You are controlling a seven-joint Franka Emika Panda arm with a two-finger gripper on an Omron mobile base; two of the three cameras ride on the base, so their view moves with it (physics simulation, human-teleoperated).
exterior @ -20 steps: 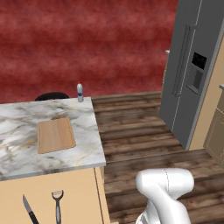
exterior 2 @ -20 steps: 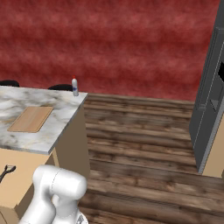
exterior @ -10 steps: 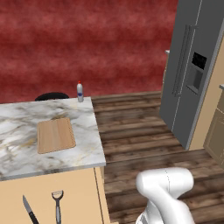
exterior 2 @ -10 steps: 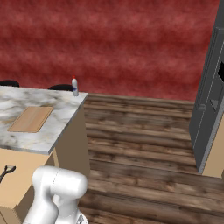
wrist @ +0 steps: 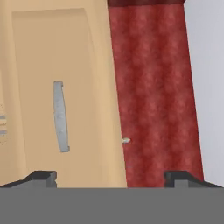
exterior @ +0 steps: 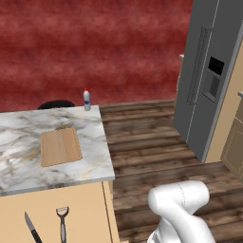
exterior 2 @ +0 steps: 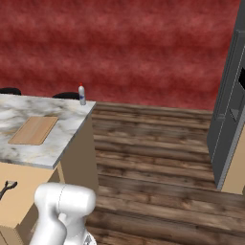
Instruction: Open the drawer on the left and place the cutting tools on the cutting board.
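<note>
Drawer [exterior: 52, 218] pulled open under the marble counter [exterior: 19, 166], end effector [wrist: 111, 177] spread wide and holding nothing.
Knife [exterior: 32, 228] and peeler [exterior: 62, 222] lying side by side in the drawer, apart from each other. Cutting board [exterior: 60, 146] flat and bare on the counter above, small bottle [exterior: 87, 100] upright at the far corner. Finger tips [wrist: 41, 177] set far apart, facing a tan cabinet door [wrist: 52, 65] with silver handle [wrist: 61, 122]. Grey fridge [exterior: 204, 85] off to the right.

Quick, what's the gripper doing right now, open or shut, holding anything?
Gripper: open, its two dark finger tips stand wide apart with nothing between them, facing a light-tan cabinet front with a silver bar handle.
</note>
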